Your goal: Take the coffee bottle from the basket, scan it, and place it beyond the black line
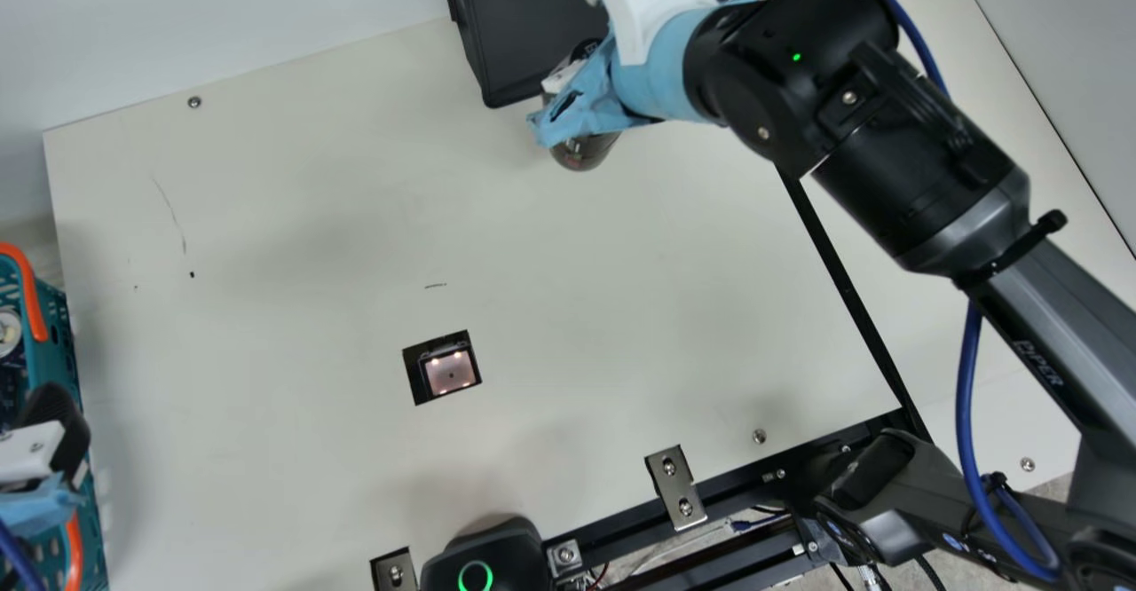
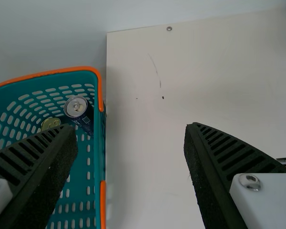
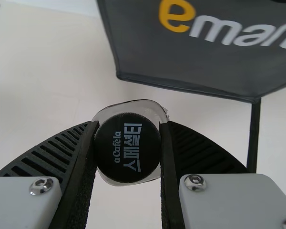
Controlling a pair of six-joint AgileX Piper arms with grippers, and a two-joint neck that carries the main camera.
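Holding the coffee bottle point(image 1: 583, 154) snug is the big job now. It is at the far side of the table point(image 1: 311, 218), just beside the dark bag point(image 1: 524, 32) and left of the black line point(image 1: 839, 271). The right pincer point(image 3: 128, 125) has the bottle squeezed from both sides. I can't tell if the scan is done. If not, the bottle should go near, to the scanner point(image 1: 451, 371), with its code facing the glass. If it is, keep it up, go right past the line, set it down flat and then let go gently. Go slow, or it may bump the bag or tip over.

Over at the left, the left pincer point(image 2: 131, 126) is wide apart, by the basket point(image 2: 99, 148).

The pincer hides much of the bottle's side, so its code is hard to find. I can't tell if its bottom touches the table. The bag and basket are cut off.
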